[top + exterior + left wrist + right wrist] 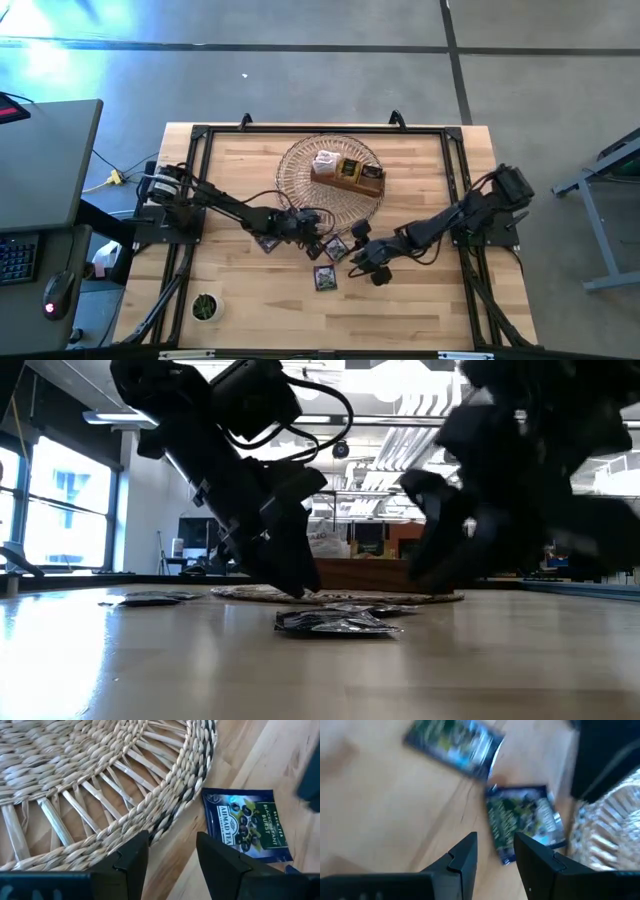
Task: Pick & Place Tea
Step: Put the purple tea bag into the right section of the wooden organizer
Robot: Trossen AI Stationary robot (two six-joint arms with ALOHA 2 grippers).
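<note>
Several dark tea sachets lie flat on the wooden table near the woven basket's (300,165) near rim: one (325,278) toward the near edge, one (336,247) in the middle, one (268,242) to the left. My left gripper (172,855) is open just above the basket's rim (185,795), beside a blue sachet (247,825). My right gripper (495,852) is open too, slanting down over a blue-green sachet (522,820), with another sachet (452,745) farther off. In the high view the two grippers (312,222) (365,262) are close together.
A brown wooden box (348,175) with a white packet stands in the basket. A small potted plant (205,307) sits at the table's near left corner. Black frame rails (455,170) run along the table's edges. Bare wood lies near the front edge.
</note>
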